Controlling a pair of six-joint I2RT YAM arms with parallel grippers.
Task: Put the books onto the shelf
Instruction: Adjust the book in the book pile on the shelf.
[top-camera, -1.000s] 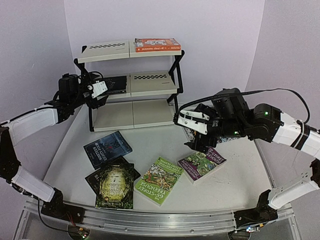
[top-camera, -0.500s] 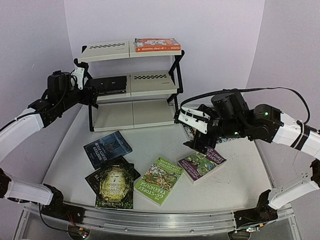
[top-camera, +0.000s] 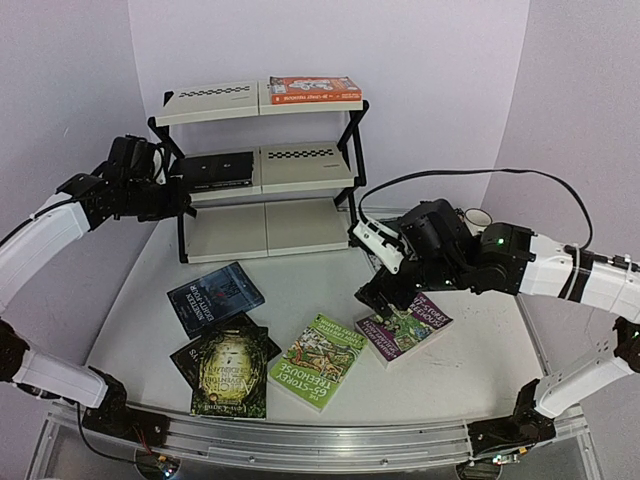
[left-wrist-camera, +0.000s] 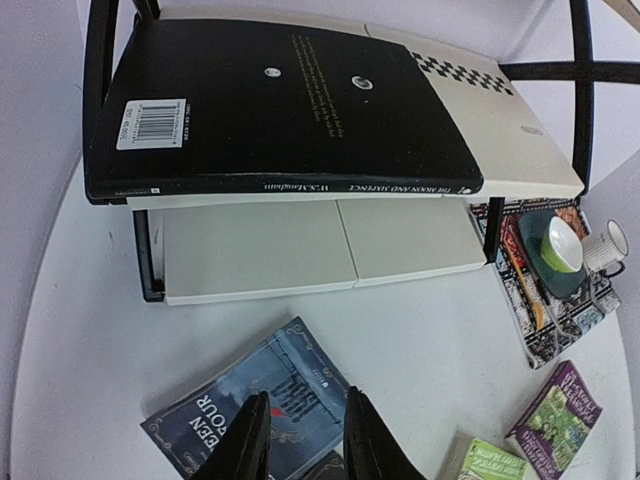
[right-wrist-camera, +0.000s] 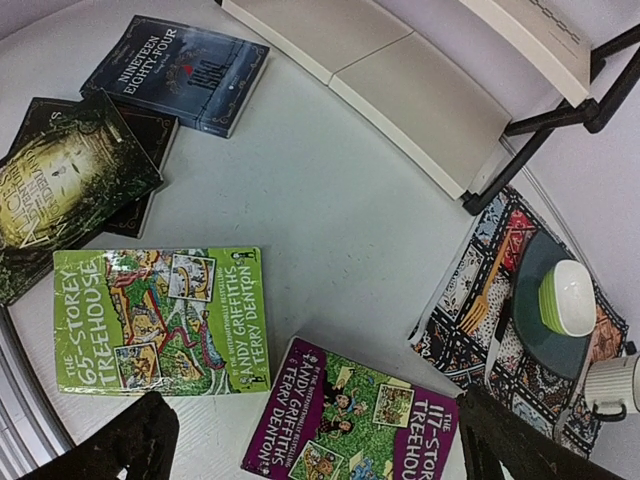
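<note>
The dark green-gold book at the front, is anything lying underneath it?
Yes: another dark book lies under the green-gold book, its edges sticking out on two sides. Most of its cover is hidden, so its title cannot be read.

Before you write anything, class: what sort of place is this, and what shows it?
Most likely a robotics lab bench, not a home: two robot arms bolted to a rail, plain pale walls round a white table, and a small shelf with paperbacks laid out as props.
</note>
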